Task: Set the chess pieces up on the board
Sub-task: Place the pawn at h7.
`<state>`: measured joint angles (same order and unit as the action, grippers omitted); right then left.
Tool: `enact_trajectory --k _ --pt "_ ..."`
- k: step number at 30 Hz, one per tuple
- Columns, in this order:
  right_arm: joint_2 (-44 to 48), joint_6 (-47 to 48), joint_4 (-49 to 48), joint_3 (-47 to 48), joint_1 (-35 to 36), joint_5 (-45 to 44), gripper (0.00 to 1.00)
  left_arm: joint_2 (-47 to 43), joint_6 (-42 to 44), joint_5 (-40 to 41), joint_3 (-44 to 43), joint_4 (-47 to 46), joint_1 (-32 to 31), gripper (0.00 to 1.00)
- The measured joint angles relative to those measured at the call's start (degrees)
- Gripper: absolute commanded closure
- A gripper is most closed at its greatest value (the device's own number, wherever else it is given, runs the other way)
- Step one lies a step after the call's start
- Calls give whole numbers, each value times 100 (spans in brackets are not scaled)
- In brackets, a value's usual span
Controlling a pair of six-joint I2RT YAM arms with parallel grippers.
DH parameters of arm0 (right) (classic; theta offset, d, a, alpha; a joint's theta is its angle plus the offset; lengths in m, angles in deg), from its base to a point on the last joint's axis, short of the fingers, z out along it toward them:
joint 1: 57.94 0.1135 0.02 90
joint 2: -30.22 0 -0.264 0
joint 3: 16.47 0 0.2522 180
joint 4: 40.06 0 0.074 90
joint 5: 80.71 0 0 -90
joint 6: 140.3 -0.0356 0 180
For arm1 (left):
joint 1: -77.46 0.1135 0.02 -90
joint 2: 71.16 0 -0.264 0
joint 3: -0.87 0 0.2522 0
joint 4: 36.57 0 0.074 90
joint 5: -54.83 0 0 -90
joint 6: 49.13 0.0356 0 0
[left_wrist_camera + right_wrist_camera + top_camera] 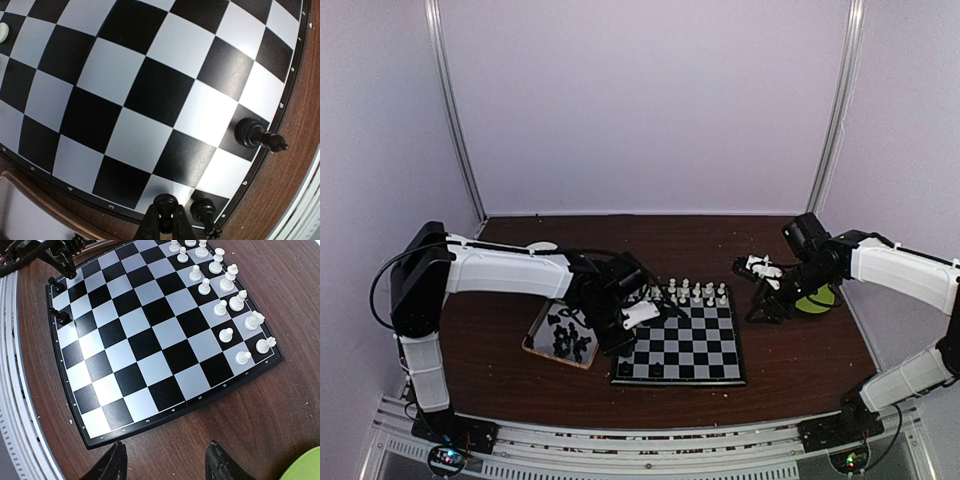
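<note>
The board [692, 352] lies mid-table, with white chess pieces [686, 292] in its two far rows. My left gripper [623, 355] is at the board's near left corner, shut on a black piece [167, 206] that stands at a pale edge square [165, 187]. Two more black pieces stand close by, one in the corner square [205, 212] and one further along the near edge [254, 134]. My right gripper [165, 467] is open and empty, above bare table just off the board's right edge [210, 392]. The white pieces [220, 307] also show in the right wrist view.
A wood-rimmed tray [535, 335] with several loose black pieces [570, 340] sits left of the board, under the left arm. A lime green object [815, 298] lies on the table below the right arm. Enclosure walls stand at the back and sides.
</note>
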<state>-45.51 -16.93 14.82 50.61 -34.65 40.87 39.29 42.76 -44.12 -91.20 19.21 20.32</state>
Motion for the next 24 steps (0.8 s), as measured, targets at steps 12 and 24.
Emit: enact_trajectory --k 12,24 --pt "-17 81 31 0 11 -2 47 131 22 68 -2 22 -31 83" --pt "-79 98 66 2 11 -15 46 142 42 199 -2 31 -35 75"
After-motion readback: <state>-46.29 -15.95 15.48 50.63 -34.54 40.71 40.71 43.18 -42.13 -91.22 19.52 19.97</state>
